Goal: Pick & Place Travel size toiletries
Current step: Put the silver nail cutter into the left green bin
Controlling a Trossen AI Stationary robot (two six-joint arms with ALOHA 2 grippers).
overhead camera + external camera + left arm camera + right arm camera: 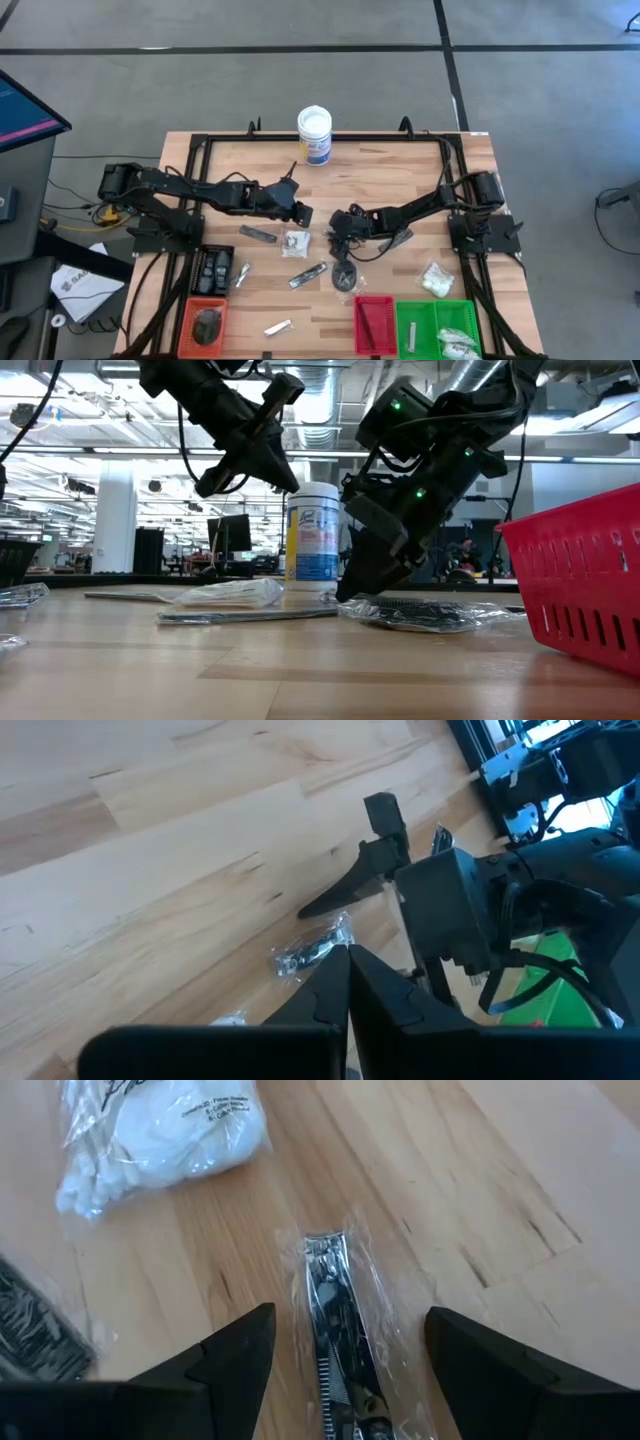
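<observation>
1. I see my left pincer (301, 213) pressed shut on nothing, hanging above the desk (400, 180).
2. My right pincer (345, 1355) stands wide, fingers straddling a wrapped nail clipper (335, 1320) lying mid-desk, a white packet (160, 1135) near it.

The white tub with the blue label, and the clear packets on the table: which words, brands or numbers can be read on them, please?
White tub: the blue label carries print, but it is too blurred to read.
Clear packet with white contents: small dark lines of print near its top edge, too small to read.
Wrapped nail clipper, lying between the fingers of the open right hand: no text visible.
Nothing is legible.
</observation>
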